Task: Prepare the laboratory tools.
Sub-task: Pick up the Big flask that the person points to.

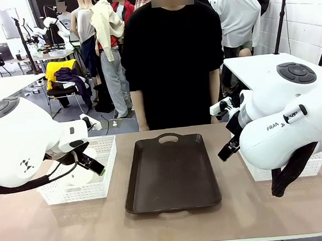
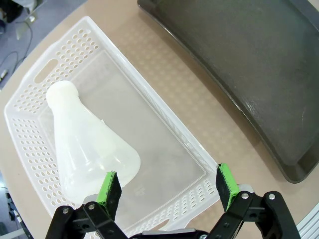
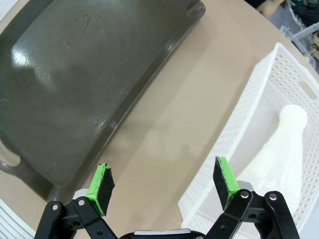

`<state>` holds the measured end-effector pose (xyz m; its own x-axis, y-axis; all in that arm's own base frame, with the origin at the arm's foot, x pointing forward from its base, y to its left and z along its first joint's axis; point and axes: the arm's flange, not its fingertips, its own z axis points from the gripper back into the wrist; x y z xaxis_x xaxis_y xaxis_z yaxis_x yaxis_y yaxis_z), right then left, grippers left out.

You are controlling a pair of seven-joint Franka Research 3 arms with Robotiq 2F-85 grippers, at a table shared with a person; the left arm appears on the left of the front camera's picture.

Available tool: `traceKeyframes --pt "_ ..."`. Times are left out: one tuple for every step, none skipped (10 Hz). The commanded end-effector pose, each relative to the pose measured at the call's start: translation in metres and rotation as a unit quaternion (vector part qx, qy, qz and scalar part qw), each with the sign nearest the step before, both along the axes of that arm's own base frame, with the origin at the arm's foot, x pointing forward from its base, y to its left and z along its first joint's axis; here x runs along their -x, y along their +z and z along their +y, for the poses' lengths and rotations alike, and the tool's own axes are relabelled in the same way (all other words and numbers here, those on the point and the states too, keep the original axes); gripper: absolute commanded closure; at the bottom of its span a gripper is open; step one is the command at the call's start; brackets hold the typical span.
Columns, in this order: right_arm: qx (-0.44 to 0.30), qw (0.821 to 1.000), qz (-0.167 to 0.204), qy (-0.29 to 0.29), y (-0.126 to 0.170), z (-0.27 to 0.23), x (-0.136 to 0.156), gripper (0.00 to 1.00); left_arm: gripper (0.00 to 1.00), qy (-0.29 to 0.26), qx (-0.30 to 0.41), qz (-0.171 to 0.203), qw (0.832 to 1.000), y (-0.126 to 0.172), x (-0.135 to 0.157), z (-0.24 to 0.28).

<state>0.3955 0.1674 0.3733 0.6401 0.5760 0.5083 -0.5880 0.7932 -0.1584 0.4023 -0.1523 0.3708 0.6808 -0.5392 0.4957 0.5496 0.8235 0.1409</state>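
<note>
Left flask (image 2: 87,144) sits inside the left white mesh basket (image 2: 31,89), apparently lying on its side with the neck pointing away from my camera; can't fully confirm. Right flask (image 3: 281,149) is in the right mesh basket (image 3: 239,117), same attitude.

Handling guess: hollow, translucent, so light; smooth wall, so slippery; possibly brittle. Cone would squirt out of a pinch and the round body may roll. I'd grab the cylindrical neck, just above the shoulder, with gentle force.

Left end effector (image 2: 167,184) is spread wide and empty, hovering over the basket by the flask's base. Right end effector (image 3: 163,183) is also spread and empty, above bare surface (image 3: 174,124) between the dark brown handled tray (image 3: 75,84) and the basket, flask off to one side.

Person stands at the far edge.
</note>
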Motion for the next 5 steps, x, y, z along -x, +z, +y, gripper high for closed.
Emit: traceKeyframes --pt "0.0 1.0 0.0 0.0 0.0 0.0 0.0 0.0 0.0 0.0 0.0 0.0 1.0 0.0 0.0 0.0" --pt "-0.013 1.0 0.011 0.005 0.024 -0.006 -0.008 0.0 0.0 0.001 0.016 -0.018 1.0 0.019 0.005 0.013" --pt "-0.007 1.0 0.0 -0.017 0.043 -0.016 -0.024 0.0 0.0 0.008 0.047 -0.023 0.999 0.038 0.008 0.025" --pt "-0.018 1.0 0.003 -0.025 0.062 -0.026 -0.039 0.0 0.0 0.006 0.082 -0.021 0.996 0.051 0.008 0.035" --pt "-0.034 0.999 0.018 -0.026 0.081 -0.036 -0.049 0.0 0.0 0.014 0.124 -0.016 0.992 0.066 0.009 0.043"
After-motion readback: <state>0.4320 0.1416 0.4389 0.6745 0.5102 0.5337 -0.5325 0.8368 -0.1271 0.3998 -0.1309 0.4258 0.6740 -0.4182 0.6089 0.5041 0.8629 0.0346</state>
